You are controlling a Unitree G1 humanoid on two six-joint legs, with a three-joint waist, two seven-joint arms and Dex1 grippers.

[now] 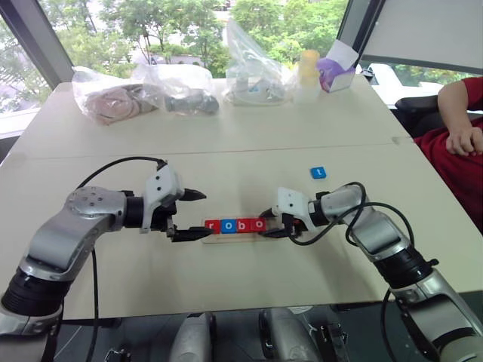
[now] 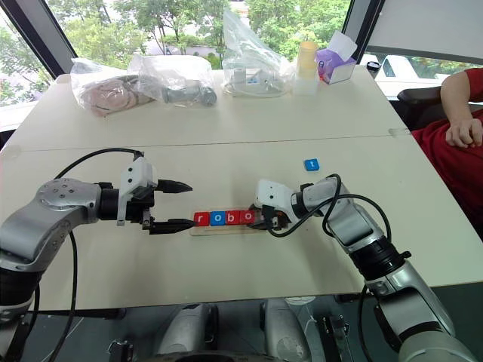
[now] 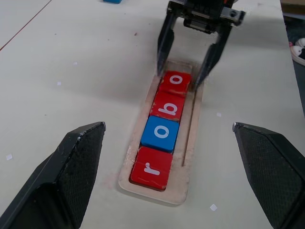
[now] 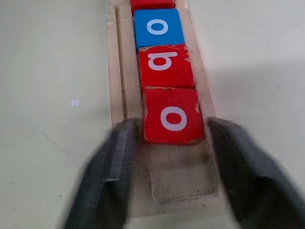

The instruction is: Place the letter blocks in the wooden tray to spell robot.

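The wooden tray (image 3: 157, 194) lies in the middle of the table and holds a row of letter blocks: red r (image 3: 151, 168), blue o (image 3: 161, 133), red b (image 3: 167, 106) and red o (image 3: 176, 80). The slot (image 4: 181, 176) past the red o is bare. My right gripper (image 1: 266, 226) is open at the tray's right end, its fingers (image 3: 164, 43) on either side of the red o with small gaps. At the tray's left end my left gripper (image 1: 205, 215) stands wide open, holding nothing. A blue t block (image 1: 318, 173) lies loose on the table, beyond the tray to the right.
Along the table's far edge sit several clear plastic bags (image 1: 253, 72), a yellow cup (image 1: 309, 69) and a purple box (image 1: 336, 72). A person's arm in a red sleeve (image 1: 460, 128) rests at the right edge. A seam (image 1: 226, 153) crosses the tabletop.
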